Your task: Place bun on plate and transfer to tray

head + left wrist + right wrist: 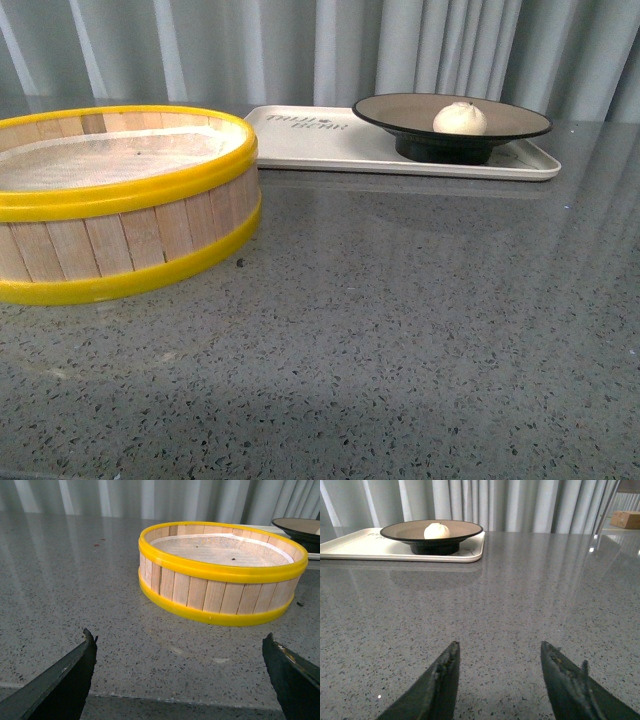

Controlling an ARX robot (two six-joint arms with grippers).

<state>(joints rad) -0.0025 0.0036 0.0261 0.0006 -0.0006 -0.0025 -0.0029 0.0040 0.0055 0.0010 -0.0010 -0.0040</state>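
Nearest the front camera stands the steamer basket on the surface. Bun rests on plate, plate on tray. Left end effector and right end effector: both released, holding nothing.

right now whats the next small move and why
Probably none beyond keeping both arms clear: the small white steamed bun sits on the black-rimmed tan plate, which stands on the cream rectangular tray; the left gripper and right gripper are open and empty.

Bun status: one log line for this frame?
bun: on plate | plate: on tray | left gripper: open, empty | right gripper: open, empty
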